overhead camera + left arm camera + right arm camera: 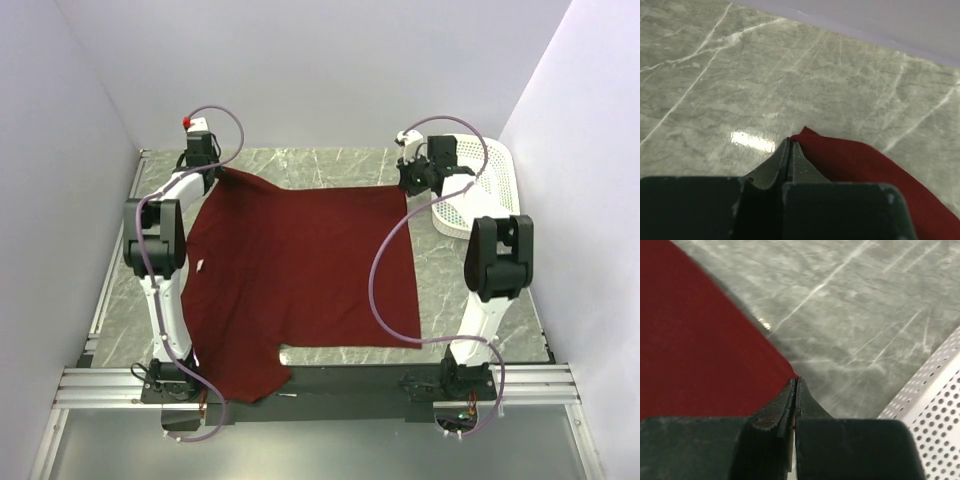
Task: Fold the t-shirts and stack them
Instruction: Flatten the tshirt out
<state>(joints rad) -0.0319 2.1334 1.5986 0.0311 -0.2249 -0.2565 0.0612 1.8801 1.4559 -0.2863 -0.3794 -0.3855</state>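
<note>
A dark red t-shirt (pixel 300 270) lies spread over the grey marble table, one part hanging over the near edge. My left gripper (pixel 216 170) is shut on the shirt's far left corner; in the left wrist view the gripper (pixel 789 141) pinches the red cloth (pixel 860 165). My right gripper (pixel 408 183) is shut on the far right corner; in the right wrist view the gripper (pixel 795 382) pinches the cloth (pixel 695 340) at its tip. Both corners are held at the back of the table.
A white perforated basket (pixel 478 190) stands at the back right, beside the right arm; its wall shows in the right wrist view (pixel 935 410). White walls enclose the table on three sides. Bare marble (pixel 480 290) lies right of the shirt.
</note>
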